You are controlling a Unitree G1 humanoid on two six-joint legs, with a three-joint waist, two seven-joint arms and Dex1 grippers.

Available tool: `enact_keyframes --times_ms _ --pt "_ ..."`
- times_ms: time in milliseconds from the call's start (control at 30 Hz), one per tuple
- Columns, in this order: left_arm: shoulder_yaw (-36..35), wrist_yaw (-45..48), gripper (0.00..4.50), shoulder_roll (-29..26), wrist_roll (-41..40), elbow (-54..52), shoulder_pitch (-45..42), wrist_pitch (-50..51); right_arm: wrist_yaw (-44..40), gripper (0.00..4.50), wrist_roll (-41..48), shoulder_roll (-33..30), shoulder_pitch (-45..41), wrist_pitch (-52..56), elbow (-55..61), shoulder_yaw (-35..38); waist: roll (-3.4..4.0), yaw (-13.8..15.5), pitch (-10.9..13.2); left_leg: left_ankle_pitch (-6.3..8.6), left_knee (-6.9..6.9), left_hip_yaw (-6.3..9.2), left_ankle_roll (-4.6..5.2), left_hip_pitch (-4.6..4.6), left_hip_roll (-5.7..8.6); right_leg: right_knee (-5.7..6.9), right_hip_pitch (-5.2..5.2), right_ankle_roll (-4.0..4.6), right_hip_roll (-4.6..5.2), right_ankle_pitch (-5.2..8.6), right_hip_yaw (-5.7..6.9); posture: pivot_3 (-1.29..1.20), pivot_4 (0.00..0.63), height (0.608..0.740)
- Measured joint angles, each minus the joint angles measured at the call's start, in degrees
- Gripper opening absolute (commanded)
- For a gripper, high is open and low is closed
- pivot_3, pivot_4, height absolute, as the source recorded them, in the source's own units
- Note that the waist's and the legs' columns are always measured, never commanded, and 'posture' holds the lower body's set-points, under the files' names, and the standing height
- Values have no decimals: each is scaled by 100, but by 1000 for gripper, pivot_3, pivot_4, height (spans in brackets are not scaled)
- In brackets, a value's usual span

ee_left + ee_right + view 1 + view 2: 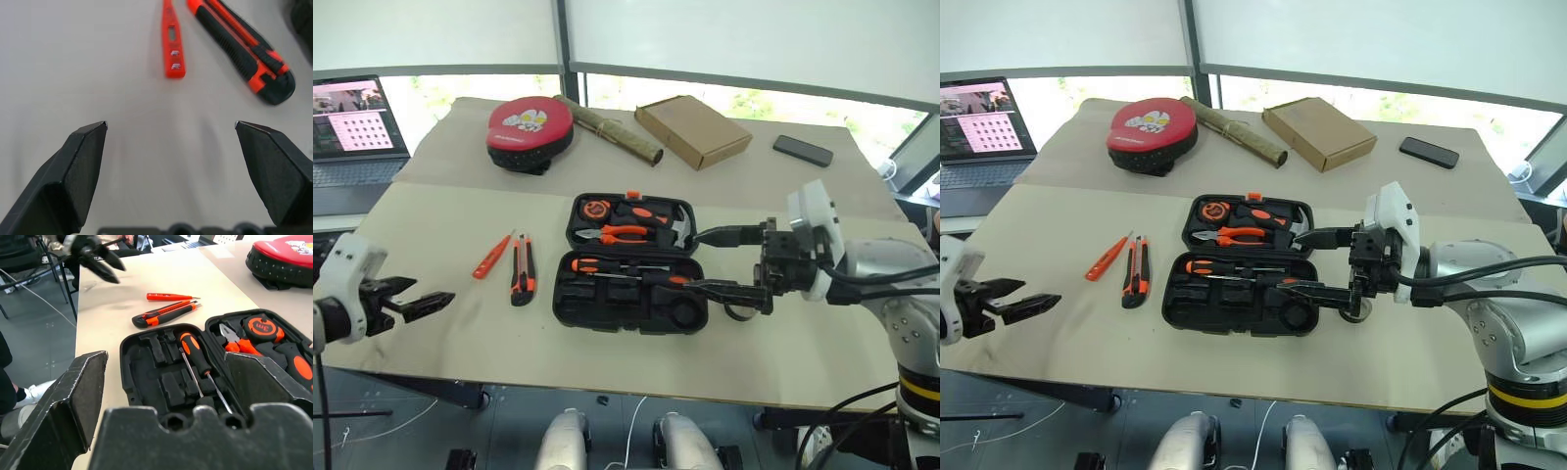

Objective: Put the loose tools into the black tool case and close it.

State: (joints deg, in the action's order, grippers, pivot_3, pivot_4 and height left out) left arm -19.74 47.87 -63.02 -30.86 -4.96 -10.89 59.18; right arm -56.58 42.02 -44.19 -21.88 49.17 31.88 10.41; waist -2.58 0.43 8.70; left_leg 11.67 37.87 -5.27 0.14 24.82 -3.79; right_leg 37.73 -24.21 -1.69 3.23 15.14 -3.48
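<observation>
Right fingers [729,262]: spread wide, empty, at the case's right edge, mid-frame.
Left fingers [429,303]: wide apart, empty, lower left.
Black tool case [631,260]: centre of counter [450,235], lid open.
Done: two screwdrivers [626,270] seated inside.
Left: orange screwdriver [493,255], utility knife [523,269] lying left of case; closing.
Unclear: tape measure, not made out among dark recesses.

left tool [431,302]: fingers spread, pointing inward | right tool [724,262]: fingers apparently spread, pointing left
</observation>
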Motion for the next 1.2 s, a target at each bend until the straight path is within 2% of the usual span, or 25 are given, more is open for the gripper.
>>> enact_keyframes --times_ms 100,200,333,433,567,700,900,1000,1200 --pt "1399 137 4500 -150 586 988 -1551 72 244 4454 149 17 304 -3 336 76 -1 10 0 -1 -1 5 -1 10 -3 12 -9 2 -13 1 -3 0 150 740" --pt "2269 569 4500 -98 966 1707 -2426 -72 458 4454 206 22 481 -4 523 127 -1 -59 0 0 -1 2 -1 16 -1 11 -14 0 -14 4 -9 0 150 740" --pt "3471 1052 4500 283 1773 2915 -3601 -312 829 4454 303 80 649 -8 784 208 -4 -44 2 -1 1 4 -1 20 1 9 -14 -3 -15 5 -8 0 150 740" --pt "3949 1231 4500 725 2283 3859 -4203 -704 1062 4454 423 130 766 -7 943 215 -5 -21 3 -1 3 6 0 24 4 8 -14 -4 -14 6 -7 0 150 740" --pt "4172 1373 4500 1186 2732 4907 -4680 -1270 1293 4454 454 126 926 -8 1052 252 -8 -20 3 -1 4 10 0 30 5 2 -13 -6 -12 5 -7 0 150 740" --pt "4158 1443 3523 1463 3108 5625 -4957 -1769 1458 4500 654 107 963 -8 1130 317 -5 -3 1 -1 7 15 1 28 6 10 -10 -7 -12 5 -6 0 150 740" --pt "3938 1427 1330 1605 3398 6264 -5131 -2210 1575 4500 843 -24 1021 -8 1177 418 -4 9 -1 -1 14 17 1 28 10 10 -5 -12 -6 6 -5 0 150 740" --pt "3765 1392 425 1613 3429 6481 -5162 -2338 1594 4500 896 -147 1139 -8 1200 493 -4 8 -1 -1 14 18 1 28 9 11 -5 -12 -6 6 -5 0 150 740" --pt "3411 1718 418 1404 3355 6425 -5161 -2631 1630 4500 1164 -402 1641 43 1247 809 -19 -19 7 -1 15 27 1 38 6 16 -11 -12 -10 6 3 0 150 740"
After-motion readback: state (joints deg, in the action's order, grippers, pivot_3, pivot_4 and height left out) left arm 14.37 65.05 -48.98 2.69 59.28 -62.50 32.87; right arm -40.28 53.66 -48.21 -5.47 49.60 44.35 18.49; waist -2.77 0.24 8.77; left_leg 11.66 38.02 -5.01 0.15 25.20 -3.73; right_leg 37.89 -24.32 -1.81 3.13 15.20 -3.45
